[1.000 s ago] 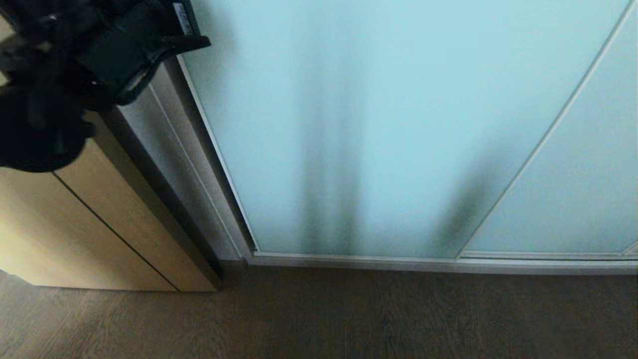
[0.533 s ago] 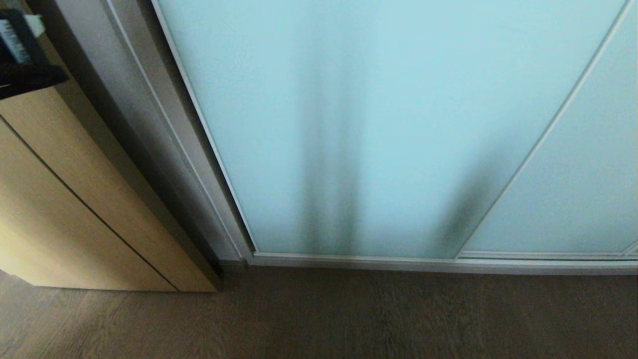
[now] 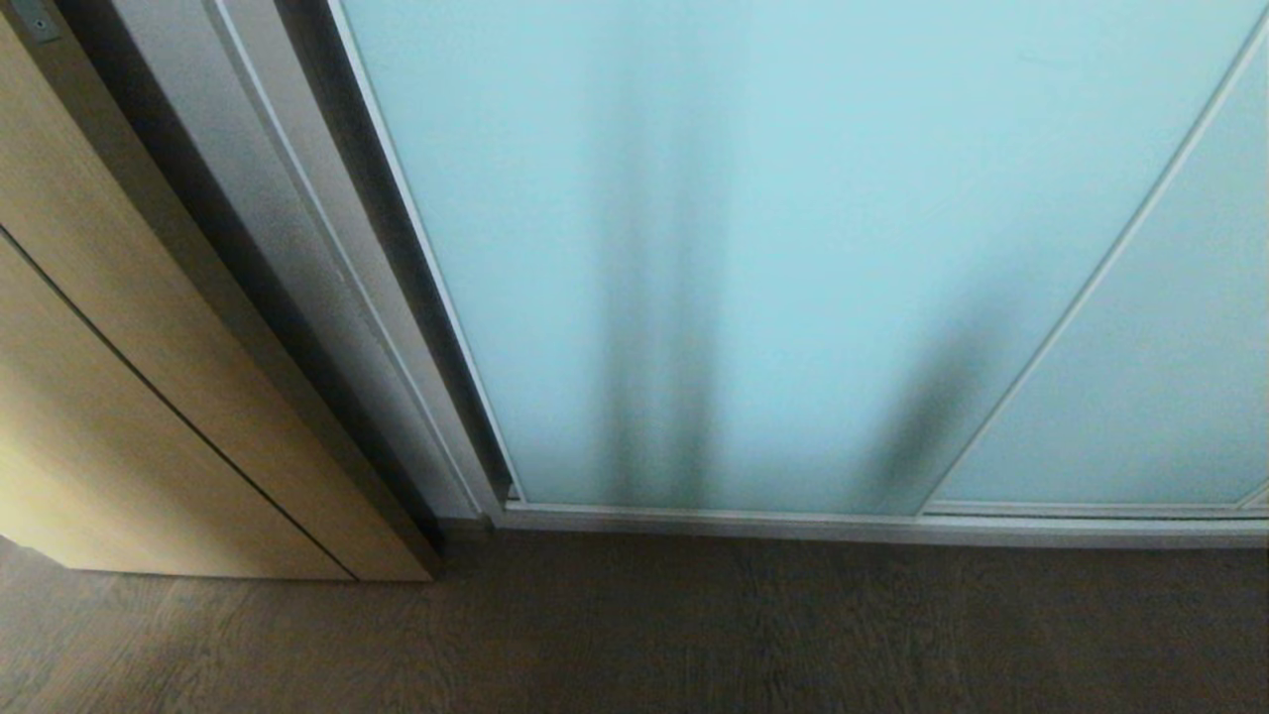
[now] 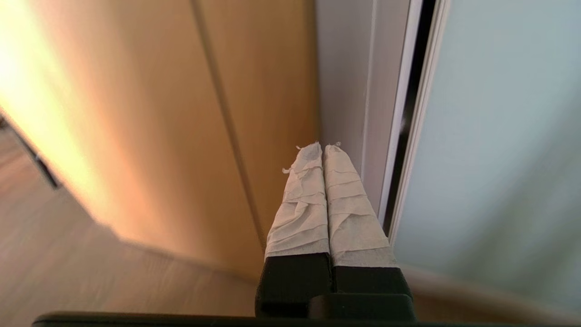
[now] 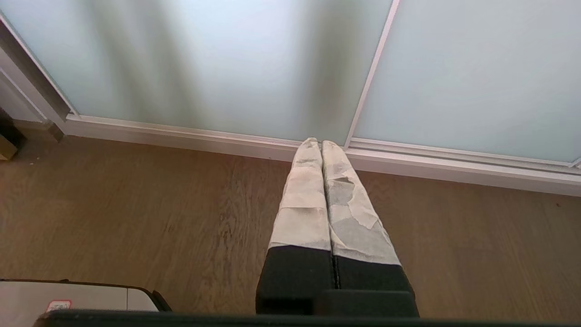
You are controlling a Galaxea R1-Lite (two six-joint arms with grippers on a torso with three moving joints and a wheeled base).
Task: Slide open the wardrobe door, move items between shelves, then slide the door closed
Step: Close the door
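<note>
The sliding wardrobe door (image 3: 753,248), frosted aqua glass in a thin silver frame, fills the head view, with a thin dark gap along its left edge. The items and the shelves are hidden behind it. My left gripper (image 4: 323,146) is out of the head view. In its wrist view it is shut and empty, its taped fingers pointing at the grey side wall just left of the door's edge (image 4: 431,113). My right gripper (image 5: 320,141) hangs parked and shut over the floor, in front of the door's bottom rail (image 5: 181,136).
A light wood room door stands open left of the wardrobe, with a grey side wall (image 3: 288,278) between them. A second glass panel (image 3: 1170,377) overlaps at the right. Dark wood floor (image 3: 694,635) runs along the front. Part of my base (image 5: 68,295) shows low.
My left arm, which was at the upper left against the door's edge, has drawn back out of the head view. The door's left edge has shifted slightly right.
</note>
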